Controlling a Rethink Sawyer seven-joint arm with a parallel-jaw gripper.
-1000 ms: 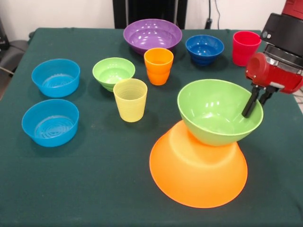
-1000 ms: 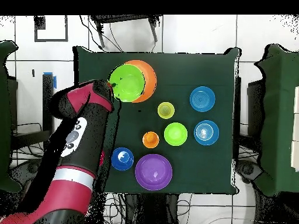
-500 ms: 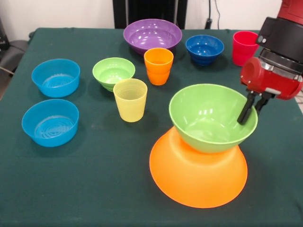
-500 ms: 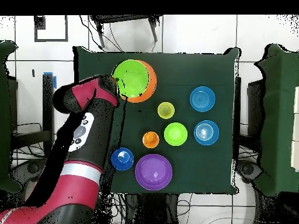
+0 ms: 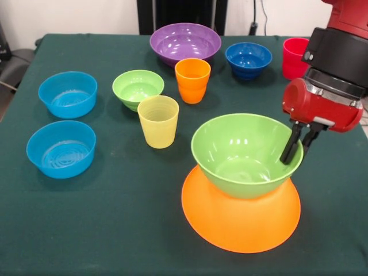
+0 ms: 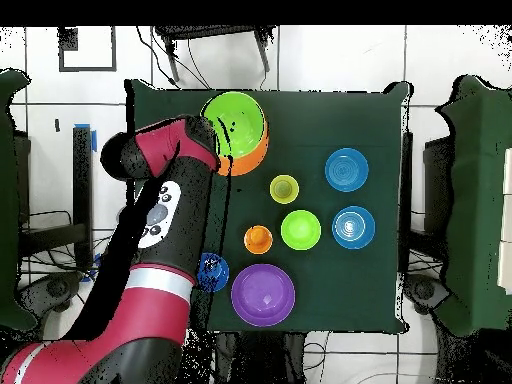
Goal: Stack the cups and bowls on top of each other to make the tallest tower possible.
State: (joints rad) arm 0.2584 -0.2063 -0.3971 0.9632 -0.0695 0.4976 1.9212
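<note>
End effector (image 5: 296,150): pinching the big green bowl (image 5: 244,154) by its rim.
Bowl: upright over the upturned orange bowl (image 5: 241,215), off-centre.
Risk: letting go now; bowl may slide off onto tabletop (image 5: 115,218).

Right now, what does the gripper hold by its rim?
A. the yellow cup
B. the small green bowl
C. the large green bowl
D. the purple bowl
C: the gripper is pinched on the rim of the large green bowl, with one finger inside and one outside, and the bowl sits above the upside-down orange bowl.
</note>
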